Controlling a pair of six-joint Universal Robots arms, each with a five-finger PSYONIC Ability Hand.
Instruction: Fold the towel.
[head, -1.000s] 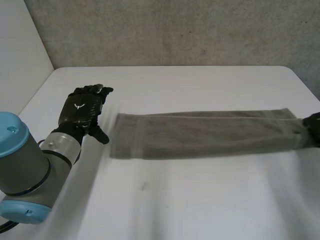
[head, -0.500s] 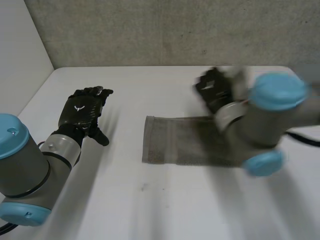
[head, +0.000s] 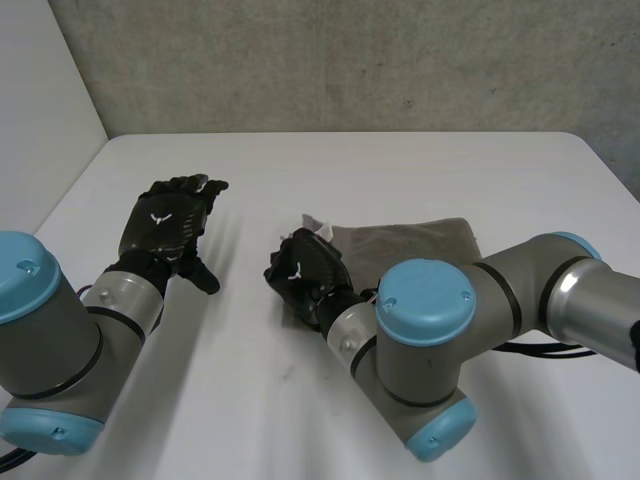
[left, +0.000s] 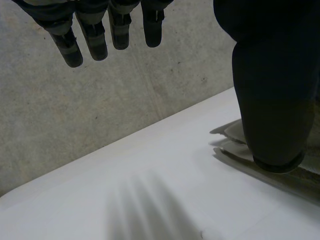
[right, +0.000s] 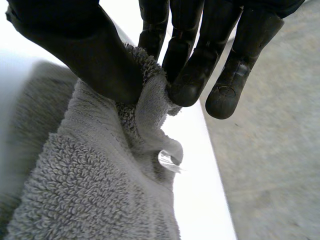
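Two black hands are at work on the white table (head: 400, 165). The grey towel (head: 410, 240) lies near the middle of the table, a little toward the right edge. It looks doubled over, with one soft layer on top of the other.

The right hand (head: 303, 274) is at the towel's left end. The right wrist view shows its thumb and fingers squeezed together on a bunch of cloth at that end, so it is clamped on the towel. It probably holds the end this way so the top layer can be laid down even with the layer under it. A little white label (head: 317, 222) pokes out just beside the pinch. The right arm (head: 430, 340) reaches across the front of the table to get there.

The left hand (head: 165, 225) is near the table's left edge, well apart from the towel. Its fingers are straight and spread away from the thumb, and it holds nothing. It seems to be kept there so it is out of the way.

The fold looks nearly made. The next move likely needs the right hand to let go gently, so the cloth does not slide or bunch up.
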